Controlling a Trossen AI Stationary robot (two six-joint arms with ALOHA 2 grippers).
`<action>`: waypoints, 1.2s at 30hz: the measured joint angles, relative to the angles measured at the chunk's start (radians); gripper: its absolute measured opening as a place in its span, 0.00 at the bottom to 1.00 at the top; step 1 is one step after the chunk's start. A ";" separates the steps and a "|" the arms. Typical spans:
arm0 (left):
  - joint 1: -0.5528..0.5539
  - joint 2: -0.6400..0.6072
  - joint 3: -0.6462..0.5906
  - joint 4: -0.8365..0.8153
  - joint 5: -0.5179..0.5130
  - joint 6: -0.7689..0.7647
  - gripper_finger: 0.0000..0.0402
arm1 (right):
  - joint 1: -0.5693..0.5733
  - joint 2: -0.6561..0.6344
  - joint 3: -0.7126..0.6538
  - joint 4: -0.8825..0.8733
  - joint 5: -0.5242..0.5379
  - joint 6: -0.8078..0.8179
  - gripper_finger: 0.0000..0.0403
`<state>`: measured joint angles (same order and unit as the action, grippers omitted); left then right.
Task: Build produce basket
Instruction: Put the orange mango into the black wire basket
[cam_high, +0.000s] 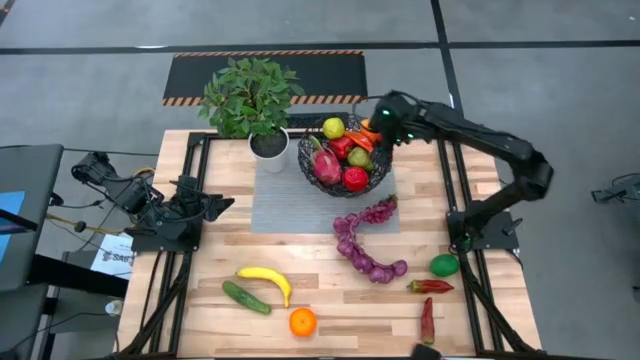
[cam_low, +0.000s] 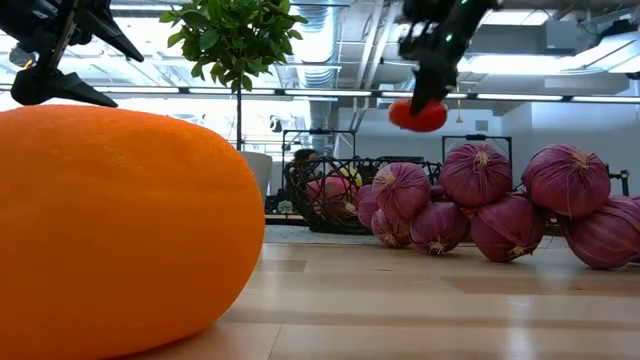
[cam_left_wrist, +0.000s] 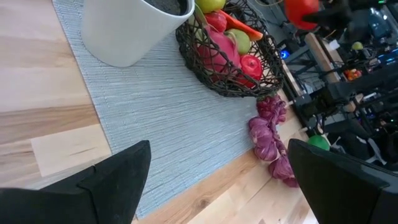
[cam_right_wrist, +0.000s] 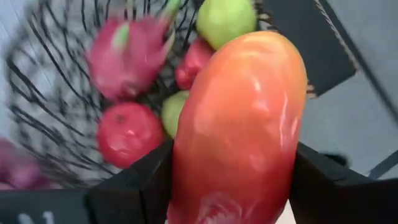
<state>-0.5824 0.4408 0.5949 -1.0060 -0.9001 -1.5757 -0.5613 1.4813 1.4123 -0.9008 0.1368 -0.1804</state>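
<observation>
Right end effector (cam_high: 377, 128): clamped on a red-orange mango (cam_right_wrist: 239, 124), above the basket's 2 o'clock rim.
Left end effector (cam_high: 222, 205): fingers spread, idle at the counter's (cam_high: 320, 290) 9 o'clock side.
Basket (cam_high: 345, 185): on the grey mat (cam_high: 290, 205), holding dragonfruit (cam_high: 325, 163), apple (cam_high: 355, 179).
Loose produce: banana (cam_high: 268, 279), cucumber (cam_high: 246, 297), orange (cam_high: 302, 321).

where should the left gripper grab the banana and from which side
Grip the banana across its middle, coming straight down from above. It lies flat and curved on the table, with the cucumber close by, so pinch across its narrow width.
</observation>
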 joint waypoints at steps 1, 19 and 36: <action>0.000 0.000 0.000 0.000 0.000 0.000 0.91 | -0.005 0.030 0.014 -0.004 0.000 -0.053 0.62; 0.000 0.000 0.000 0.001 -0.001 -0.043 0.91 | -0.127 0.408 0.237 -0.015 0.024 -0.209 0.64; 0.000 0.000 0.000 -0.001 -0.006 -0.018 0.91 | -0.135 0.423 0.250 -0.002 0.034 -0.221 0.88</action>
<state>-0.5825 0.4408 0.5949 -1.0065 -0.9060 -1.5940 -0.6960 1.9041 1.6623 -0.9031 0.1707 -0.4015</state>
